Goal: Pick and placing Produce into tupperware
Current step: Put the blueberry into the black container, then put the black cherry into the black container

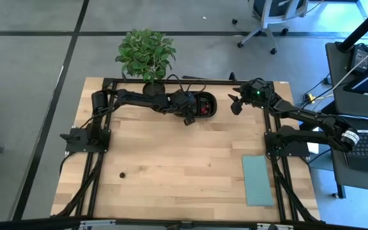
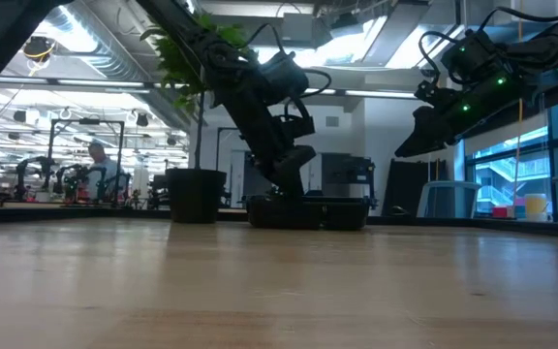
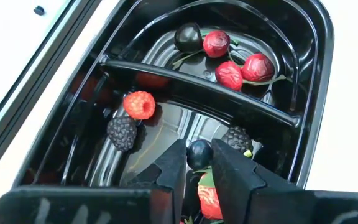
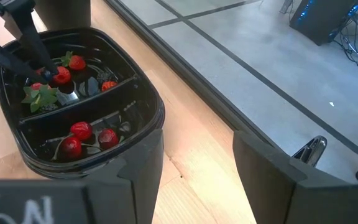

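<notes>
The black two-compartment tray point(image 1: 207, 105) sits near the table's far edge, beside the potted plant. In the left wrist view, one compartment point(image 3: 241, 37) holds a dark cherry and three red pieces. The other compartment has a raspberry point(image 3: 140, 104), two blackberries and a strawberry. My left gripper point(image 3: 199, 163) reaches down into that second compartment and is shut on a small dark round berry point(image 3: 199, 152). My right gripper point(image 1: 237, 104) hovers open, above the table just right of the tray point(image 4: 73, 93). A lone dark berry point(image 1: 122, 174) lies on the wood near the table's left front. My left gripper pinches the small dark round berry point(image 3: 199, 148) between its two fingertips point(image 3: 174, 163). It comes from above, slanting down into the tray's larger compartment. The berry sits just over the compartment floor; whether it touches the floor, I cannot tell.
A leafy potted plant point(image 1: 145, 54) stands at the far edge, left of the tray. A flat pale teal rectangle point(image 1: 257, 180) lies near the right front corner. Bare wood point(image 1: 184, 166) fills the table's middle and near side. An office chair and desks are beyond the table.
</notes>
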Motion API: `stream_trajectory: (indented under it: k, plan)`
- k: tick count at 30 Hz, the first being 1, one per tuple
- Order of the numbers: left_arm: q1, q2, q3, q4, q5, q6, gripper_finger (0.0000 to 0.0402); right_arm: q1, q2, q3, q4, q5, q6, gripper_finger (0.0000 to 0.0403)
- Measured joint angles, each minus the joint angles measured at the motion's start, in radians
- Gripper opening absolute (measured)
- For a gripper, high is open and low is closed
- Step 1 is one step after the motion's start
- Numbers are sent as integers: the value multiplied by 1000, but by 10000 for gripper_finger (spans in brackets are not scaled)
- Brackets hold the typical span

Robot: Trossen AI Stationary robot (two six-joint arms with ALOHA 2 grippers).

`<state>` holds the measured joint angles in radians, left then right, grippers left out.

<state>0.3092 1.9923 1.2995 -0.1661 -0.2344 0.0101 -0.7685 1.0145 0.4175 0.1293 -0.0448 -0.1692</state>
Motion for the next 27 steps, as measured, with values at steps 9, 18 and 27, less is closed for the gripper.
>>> stream_trajectory:
  k: [9, 18, 27]
  plan:
    - [-2, 0, 0, -2, 0, -1, 104, 0, 0, 0, 0, 0, 0, 196]
    - [-2, -33, 14, -108, 0, 0, 168, 0, 0, 0, 0, 0, 0, 196]
    - [-55, -259, 73, -514, 28, -38, 171, 0, 0, 0, -1, 0, 2, 196]
